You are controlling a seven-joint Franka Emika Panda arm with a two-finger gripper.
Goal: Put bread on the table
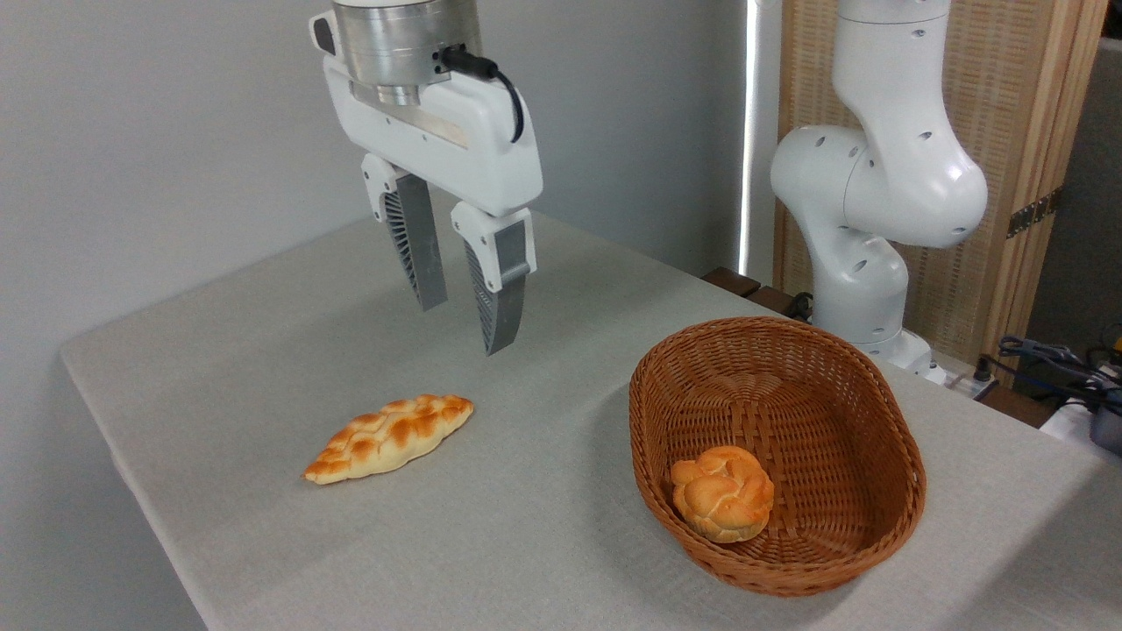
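We see the gripper (467,326) hanging in the upper middle of the frame, fingers pointing down and parted with a clear gap between them — nothing held. It hovers well above the counter (263,350). The bread (388,436) lies flat on the counter at centre left, below and left of the fingertips, untouched. At lower right, a wicker basket (877,421) holds a round bun (722,492).
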